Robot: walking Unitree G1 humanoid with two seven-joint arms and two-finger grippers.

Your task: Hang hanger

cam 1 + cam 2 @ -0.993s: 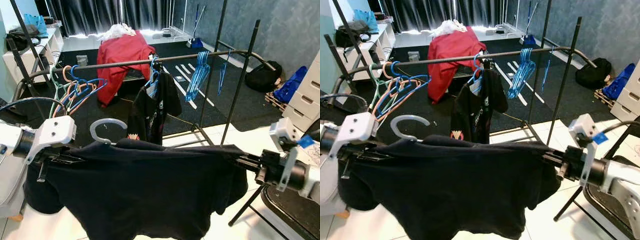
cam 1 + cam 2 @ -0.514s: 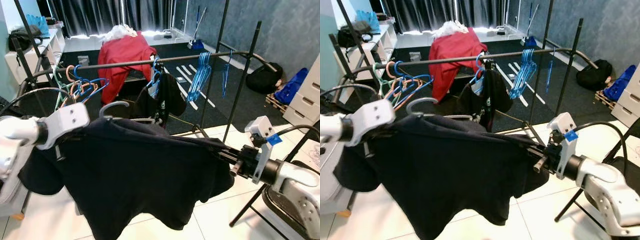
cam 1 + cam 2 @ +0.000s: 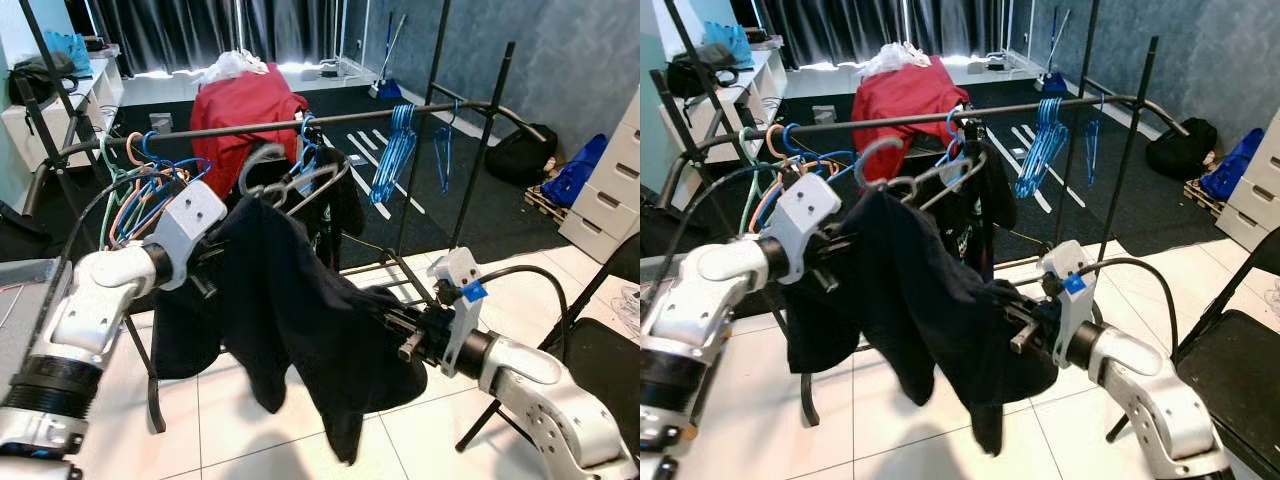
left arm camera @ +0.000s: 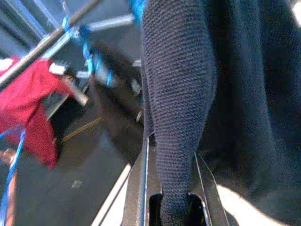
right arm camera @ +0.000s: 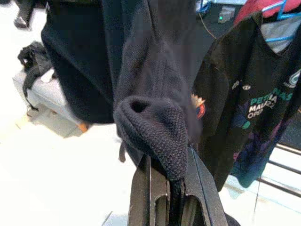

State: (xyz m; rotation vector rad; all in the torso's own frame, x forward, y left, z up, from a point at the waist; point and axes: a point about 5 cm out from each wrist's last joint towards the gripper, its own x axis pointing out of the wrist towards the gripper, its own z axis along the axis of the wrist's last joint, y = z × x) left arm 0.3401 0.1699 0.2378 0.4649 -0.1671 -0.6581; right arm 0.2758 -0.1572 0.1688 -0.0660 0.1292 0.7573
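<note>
Lifting! Left gripper point(image 3: 215, 262) has swung the dark shirt point(image 3: 300, 310) and grey hanger point(image 3: 290, 180) up beside the rail point(image 3: 250, 127); hook seemingly not on yet. Right gripper point(image 3: 395, 330) also clamps fabric.

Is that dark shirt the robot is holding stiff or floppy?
Probably floppy: the dark knit shirt sags between the left gripper and right gripper. Likely soft, since it bunches inside both jaws. It may slide on the tilted grey hanger.

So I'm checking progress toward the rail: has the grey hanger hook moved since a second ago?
Yes. The hanger hook has risen toward the rail: earlier it sat well below the coloured hangers, now just under the bar beside them.
</note>
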